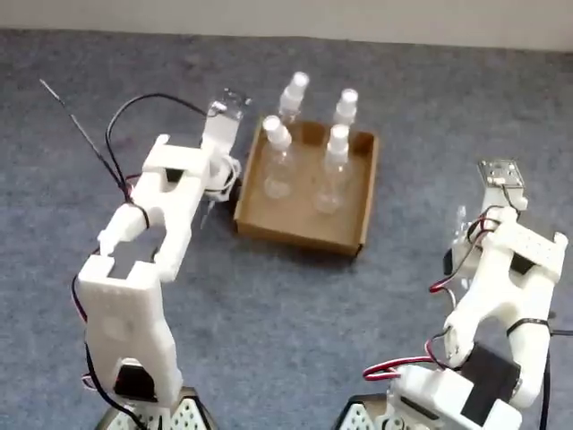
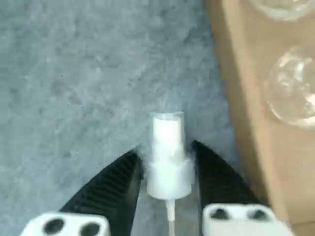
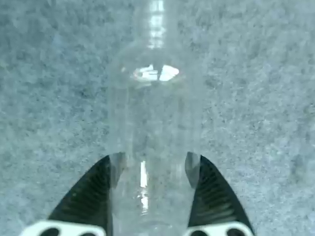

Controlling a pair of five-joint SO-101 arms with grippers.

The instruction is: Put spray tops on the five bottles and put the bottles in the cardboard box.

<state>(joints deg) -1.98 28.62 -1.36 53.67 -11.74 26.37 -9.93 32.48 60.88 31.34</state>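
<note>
Mottled grey-blue carpet (image 1: pixel 286 313) spread flat across the whole scene, softly and evenly lit, with a plain pale wall (image 1: pixel 376 18) as a narrow band along the carpet's far edge.

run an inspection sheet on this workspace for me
surface: grey carpet
job's things: cardboard box holds the two front bottles, capped; the two back bottles, capped, stand at its far edge, inside or behind unclear
clutter: nothing seen
grippers: left gripper shut on a spray top beside the box; right gripper shut on a clear bottle
cables: black cable loops over the left arm; red wires on the right arm
surroundings: pale wall behind
</note>
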